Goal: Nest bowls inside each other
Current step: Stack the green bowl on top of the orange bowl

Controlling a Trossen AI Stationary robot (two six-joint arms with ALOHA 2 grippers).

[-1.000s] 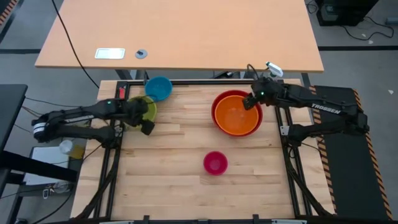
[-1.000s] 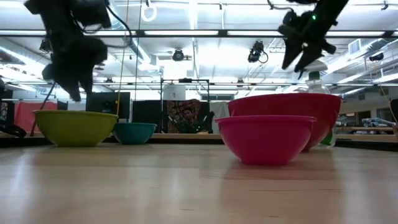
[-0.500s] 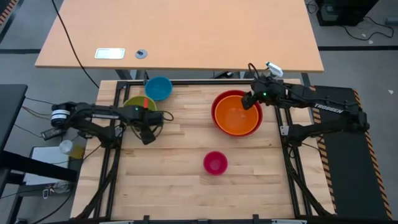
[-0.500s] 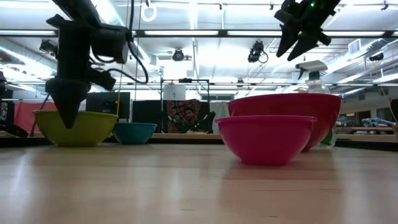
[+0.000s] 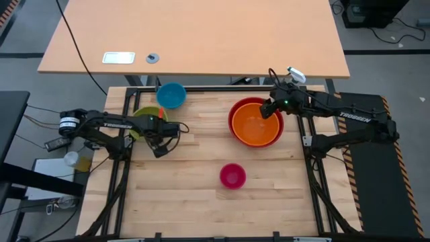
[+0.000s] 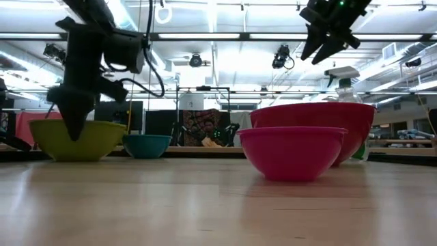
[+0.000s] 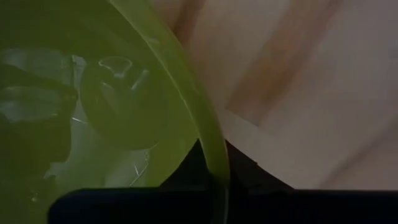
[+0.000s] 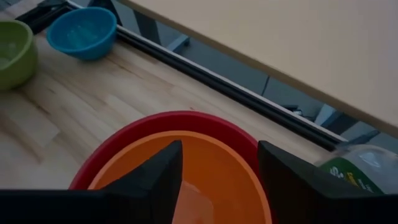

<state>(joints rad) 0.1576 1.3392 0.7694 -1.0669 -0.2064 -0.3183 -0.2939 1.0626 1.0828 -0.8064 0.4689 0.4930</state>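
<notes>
We can read one word only: "TROSSEN", in pale capitals along the dark upper link of the right arm (image 5: 349, 117) in the high view. The left arm (image 5: 114, 124) carries similar pale lettering on its link, and it also reads "TROSSEN". A spray bottle (image 8: 357, 169) in the right wrist view bears a green label with white marks that we cannot read. Nothing in the low view or the left wrist view shows writing that we can read.
</notes>
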